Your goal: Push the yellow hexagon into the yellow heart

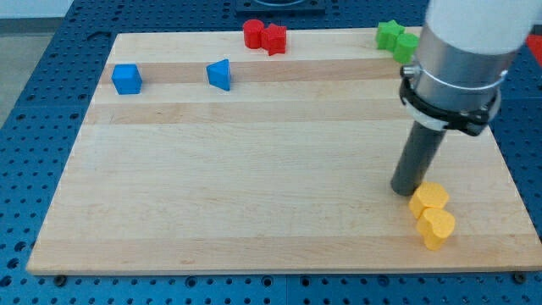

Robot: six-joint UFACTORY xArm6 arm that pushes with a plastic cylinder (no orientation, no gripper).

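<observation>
The yellow hexagon (pixel 429 198) lies near the view's bottom right of the wooden board (pixel 254 186). The yellow heart (pixel 437 227) lies just below it, and the two touch. My tip (pixel 405 190) rests on the board at the hexagon's upper left edge, touching or nearly touching it. The dark rod rises from there into the arm's white and grey body (pixel 461 59) at the view's top right.
A blue cube (pixel 127 79) and a blue triangular block (pixel 220 74) lie at the upper left. Two red blocks (pixel 264 36) touch at the top centre. Two green blocks (pixel 396 39) sit at the top right, partly behind the arm.
</observation>
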